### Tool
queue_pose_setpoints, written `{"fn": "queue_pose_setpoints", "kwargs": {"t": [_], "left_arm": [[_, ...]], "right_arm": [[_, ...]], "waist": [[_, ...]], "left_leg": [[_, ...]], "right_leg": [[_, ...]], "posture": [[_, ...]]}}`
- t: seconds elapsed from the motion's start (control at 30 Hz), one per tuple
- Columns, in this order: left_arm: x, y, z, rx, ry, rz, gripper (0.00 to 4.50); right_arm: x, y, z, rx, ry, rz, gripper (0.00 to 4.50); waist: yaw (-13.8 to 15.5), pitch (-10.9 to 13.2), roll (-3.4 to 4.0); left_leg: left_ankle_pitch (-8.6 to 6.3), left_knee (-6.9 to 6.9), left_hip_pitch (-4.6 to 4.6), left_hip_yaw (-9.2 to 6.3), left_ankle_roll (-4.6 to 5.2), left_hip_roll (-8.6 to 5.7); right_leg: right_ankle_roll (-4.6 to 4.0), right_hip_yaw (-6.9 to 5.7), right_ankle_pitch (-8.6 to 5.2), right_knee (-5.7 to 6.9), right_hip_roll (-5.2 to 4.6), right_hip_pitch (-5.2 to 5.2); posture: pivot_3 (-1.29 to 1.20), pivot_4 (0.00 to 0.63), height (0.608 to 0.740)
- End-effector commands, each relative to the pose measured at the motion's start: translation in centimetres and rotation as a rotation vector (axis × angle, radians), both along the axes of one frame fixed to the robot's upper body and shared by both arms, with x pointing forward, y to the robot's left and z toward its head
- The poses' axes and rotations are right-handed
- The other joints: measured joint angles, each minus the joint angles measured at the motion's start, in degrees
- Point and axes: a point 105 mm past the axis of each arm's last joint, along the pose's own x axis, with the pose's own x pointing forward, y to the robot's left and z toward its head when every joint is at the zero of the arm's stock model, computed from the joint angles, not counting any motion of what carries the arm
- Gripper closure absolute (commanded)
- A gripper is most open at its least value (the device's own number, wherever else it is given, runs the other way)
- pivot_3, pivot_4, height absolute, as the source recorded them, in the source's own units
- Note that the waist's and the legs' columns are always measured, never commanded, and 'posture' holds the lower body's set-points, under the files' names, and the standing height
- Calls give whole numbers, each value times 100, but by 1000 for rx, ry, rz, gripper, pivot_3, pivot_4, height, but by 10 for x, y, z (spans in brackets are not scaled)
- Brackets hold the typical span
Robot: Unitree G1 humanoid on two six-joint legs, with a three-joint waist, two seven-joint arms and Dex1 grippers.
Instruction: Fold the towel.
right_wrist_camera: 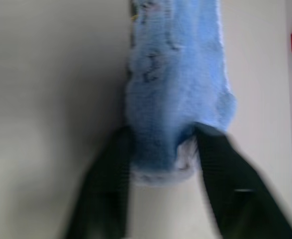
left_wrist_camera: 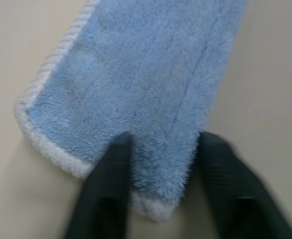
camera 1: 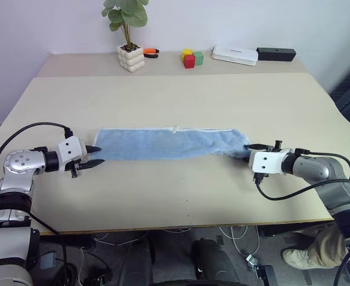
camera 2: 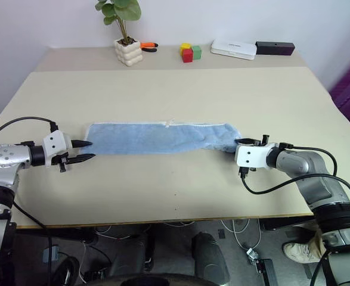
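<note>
The light blue towel (camera 1: 169, 143) lies flat on the table as a long narrow strip running left to right, with a small white tag (camera 1: 176, 127) on its far hem. My left gripper (camera 1: 98, 155) is at the strip's left end, open, and its fingers (left_wrist_camera: 108, 189) straddle the near corner of the whitish hem. At the rumpled right end my right gripper (right_wrist_camera: 163, 137) is also open, one finger on each side of the towel's tip. Both grippers sit low over the tabletop and point inward at each other.
The beige table (camera 1: 175, 98) has free room in front of and behind the towel. Along the far edge stand a potted plant (camera 1: 130, 56), an orange-handled tool (camera 1: 151, 52), coloured blocks (camera 1: 192, 58), a white box (camera 1: 235, 55) and a black box (camera 1: 276, 54).
</note>
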Motion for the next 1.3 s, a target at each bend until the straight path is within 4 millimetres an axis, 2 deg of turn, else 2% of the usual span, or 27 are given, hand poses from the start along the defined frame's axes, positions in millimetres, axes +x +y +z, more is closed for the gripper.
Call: {"fn": "queue_pose_setpoints", "kwargs": {"t": [0.03,0.3,0.6,0.8,0.87,0.97,1.1,1.2,1.3], "left_arm": [[-2,11,-3,32,28,41,4422],[-6,19,-2,31,47,52,4422],[-27,31,6,13,102,19,4422],[-40,27,5,-30,144,-13,4422],[-44,26,-1,-66,214,-2,4422],[-48,24,1,-122,260,10,3537],[-56,27,8,-140,300,6,1613],[-65,31,15,-154,349,-4,24],[-87,33,40,-366,587,64,6]], "right_arm": [[3,-1,11,-13,-50,12,4445],[3,-3,17,-26,-63,18,4445],[-12,-14,21,-65,-34,55,4445],[-27,-6,15,-36,28,104,4445],[-29,-3,13,-3,73,101,4445],[-33,-2,10,0,126,107,3614],[-34,-4,17,0,130,106,1750],[-38,-4,25,58,174,87,148],[-55,7,45,250,319,86,63]], "waist": [[1,0,0],[-9,0,0],[-23,0,1],[-8,0,1],[-8,0,1],[-6,0,1],[-9,0,1],[-6,0,1],[-15,5,-6]], "left_leg": [[0,0,0,0,0,0],[0,-1,4,0,0,0],[-1,-6,7,6,1,2],[-1,-4,7,7,1,2],[-1,-3,7,7,1,2],[-1,-2,8,7,1,2],[-1,-3,10,6,1,3],[-1,-3,10,6,1,4],[-1,-5,4,6,1,5]], "right_leg": [[0,0,0,0,0,0],[0,0,0,0,0,3],[-2,4,-1,0,0,1],[-3,5,-2,0,-2,2],[-5,5,-3,0,-2,3],[-8,5,-5,0,-2,5],[-13,4,-8,0,-1,5],[-19,4,-11,0,-2,5],[-21,5,-12,1,-2,0]], "posture": [[0,150,740],[0,150,740],[0,150,740],[0,150,740],[0,150,740],[0,150,740],[0,150,740],[0,150,740],[0,150,740]]}}
